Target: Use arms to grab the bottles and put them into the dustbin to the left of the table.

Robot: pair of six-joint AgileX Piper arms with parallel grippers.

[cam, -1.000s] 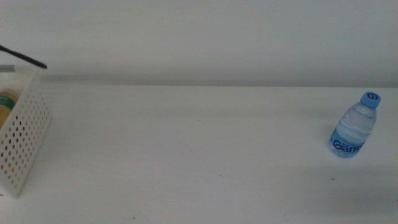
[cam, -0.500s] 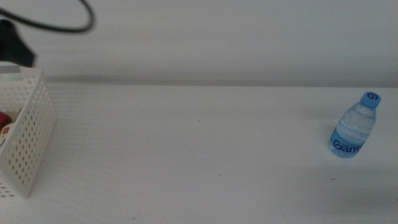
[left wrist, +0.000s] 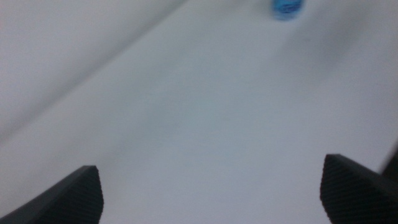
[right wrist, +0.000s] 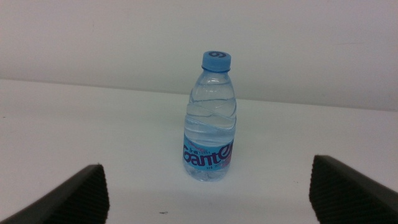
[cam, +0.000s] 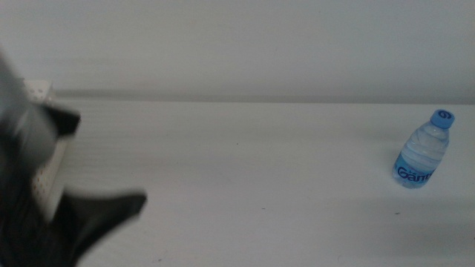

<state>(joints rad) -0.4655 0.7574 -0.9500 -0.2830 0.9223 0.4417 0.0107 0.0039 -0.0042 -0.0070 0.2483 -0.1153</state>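
— Where is the water bottle [cam: 421, 157]?

— Upright on the white bench [cam: 260, 170], far over at its right side, well apart from everything else. Blue cap on top, clear body, blue lettering on the label. The right wrist view shows it straight ahead, standing alone.

— And the right gripper [right wrist: 208, 190]?

— It faces that bottle from a little way off. Its fingers [right wrist: 84, 194] are spread wide, one at each side of the view, and hold nothing. It does not appear in the middle view.

— What about the left gripper [left wrist: 211, 194]?

— Its arm [cam: 52, 215] shows as a dark blur at the left edge of the middle view, over the bench. Its fingers are also wide apart and empty; between them lies bare bench, with the bottle a small blue smear in the distance.

— The dustbin [cam: 41, 93]?

— Only a corner of the white basket shows at the left edge, behind the blurred arm. Its inside is hidden.
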